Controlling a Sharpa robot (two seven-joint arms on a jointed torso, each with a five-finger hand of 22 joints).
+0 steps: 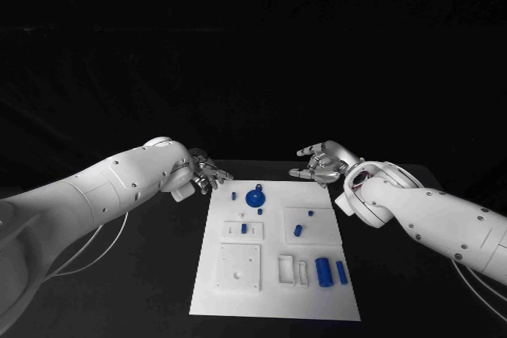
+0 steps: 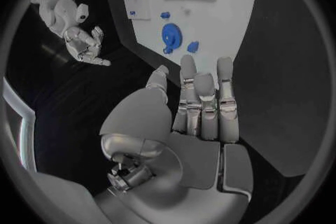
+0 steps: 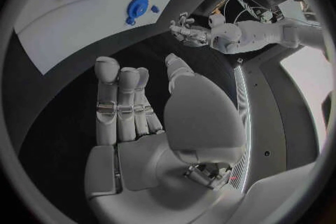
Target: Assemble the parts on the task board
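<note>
Two hands wait by the far end of one white board.

The left hand (image 1: 207,173) and right hand (image 1: 322,163) hold nothing, fingers apart; one round blue part (image 1: 256,198) sits on the task board (image 1: 275,298).

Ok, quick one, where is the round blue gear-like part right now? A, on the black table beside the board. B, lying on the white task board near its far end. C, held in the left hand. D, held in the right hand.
B: the round blue part lies on the task board near its far end, while the left hand and the right hand both hold nothing, fingers apart.
</note>
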